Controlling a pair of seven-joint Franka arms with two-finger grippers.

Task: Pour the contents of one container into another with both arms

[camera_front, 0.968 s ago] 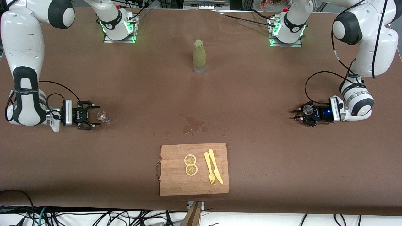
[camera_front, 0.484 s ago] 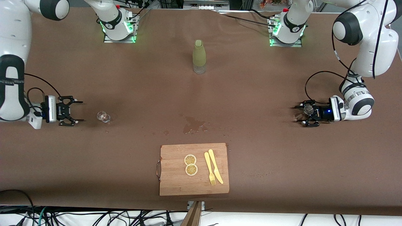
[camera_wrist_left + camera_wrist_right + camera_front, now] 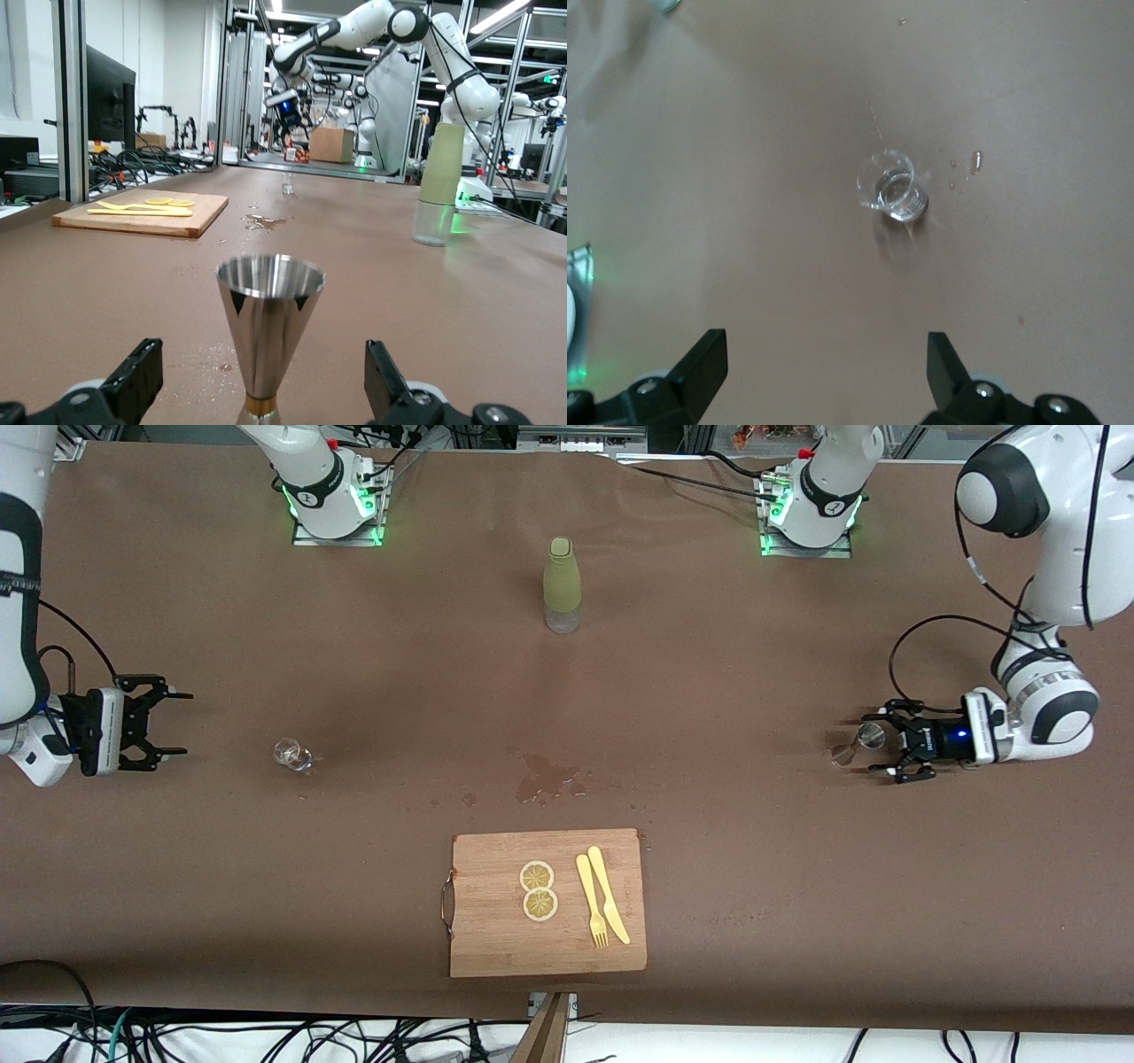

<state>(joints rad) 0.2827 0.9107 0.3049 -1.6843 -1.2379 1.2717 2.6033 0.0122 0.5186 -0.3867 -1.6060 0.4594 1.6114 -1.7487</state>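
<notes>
Metal jigger, shaped like a cone with a gold ring at its narrow waist, stands upright on the table near the left arm's end; in the front view it shows as a small shiny cup just in front of the left gripper. The fingers of this gripper are spread apart on both sides of the jigger and do not touch it. Near the right arm's end stands a small clear glass, with some drops on the surface beside it. The right gripper is well apart from the glass, with its jaws wide open and nothing between them.

A brown cloth covers the table, and a wet stain lies near its middle. A green bottle with a clear base stands between the two arm bases. Nearer to the front camera lies a wooden cutting board with two lemon slices, a yellow fork and a yellow knife on it. The left wrist view shows a laboratory with metal frames, monitors and cables. I cannot read any writing.
</notes>
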